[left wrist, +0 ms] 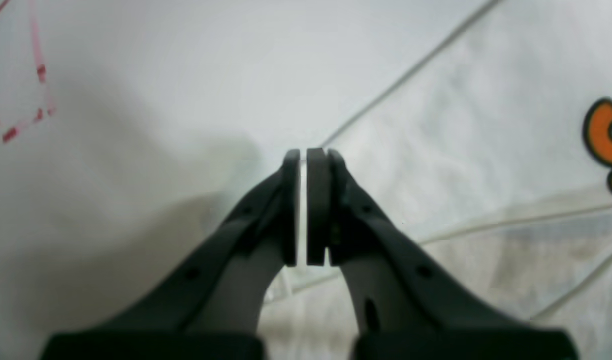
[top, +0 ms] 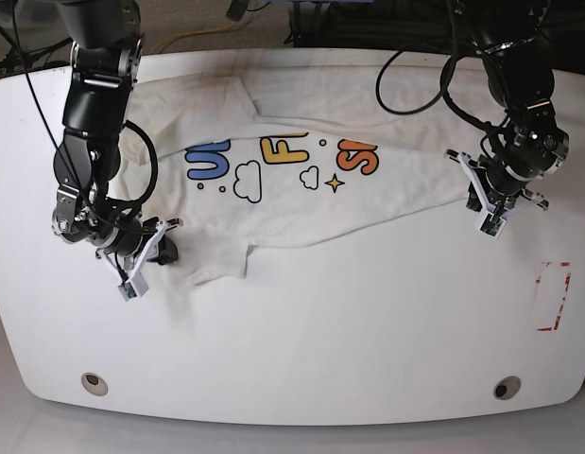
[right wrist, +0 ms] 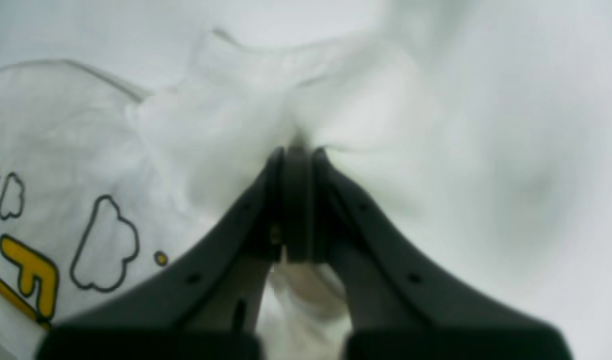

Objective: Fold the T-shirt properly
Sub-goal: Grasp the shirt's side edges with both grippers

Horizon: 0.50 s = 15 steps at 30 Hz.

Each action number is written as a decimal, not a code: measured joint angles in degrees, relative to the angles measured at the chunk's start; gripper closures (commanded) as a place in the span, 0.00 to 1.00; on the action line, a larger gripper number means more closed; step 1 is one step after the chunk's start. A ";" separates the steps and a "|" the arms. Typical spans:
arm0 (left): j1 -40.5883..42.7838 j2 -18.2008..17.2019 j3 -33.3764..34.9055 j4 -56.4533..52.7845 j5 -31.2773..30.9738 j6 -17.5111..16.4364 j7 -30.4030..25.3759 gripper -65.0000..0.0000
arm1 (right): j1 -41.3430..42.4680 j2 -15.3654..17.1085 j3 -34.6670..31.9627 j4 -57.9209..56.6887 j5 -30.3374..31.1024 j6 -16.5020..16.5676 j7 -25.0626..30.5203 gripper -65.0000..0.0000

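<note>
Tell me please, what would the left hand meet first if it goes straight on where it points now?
Probably the edge of the white T-shirt, which shows right at the tips of the left hand, or the white table beside it. Remaining depth is unclear.

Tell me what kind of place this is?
Probably a robot workshop or lab: two black robot arms, left and right, reach over a white rounded-corner table holding a white printed cotton T-shirt.

White table; red dashed outline on it; two round grommets near edge.
</note>
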 measured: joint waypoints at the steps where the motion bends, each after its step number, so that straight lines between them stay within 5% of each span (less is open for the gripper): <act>1: 0.00 -0.02 -0.13 0.00 0.17 0.00 0.00 0.94 | -0.44 -0.15 0.74 1.95 -0.22 0.11 -0.94 1.00; 9: -0.33 0.39 -1.92 -3.87 0.09 -0.07 -0.24 0.33 | -1.55 0.20 0.87 3.74 -0.33 0.11 -1.44 1.00; 15: -3.19 -0.13 -3.39 -7.02 0.52 -0.02 0.11 0.31 | -2.43 0.13 0.87 3.72 -0.39 0.09 -1.51 1.00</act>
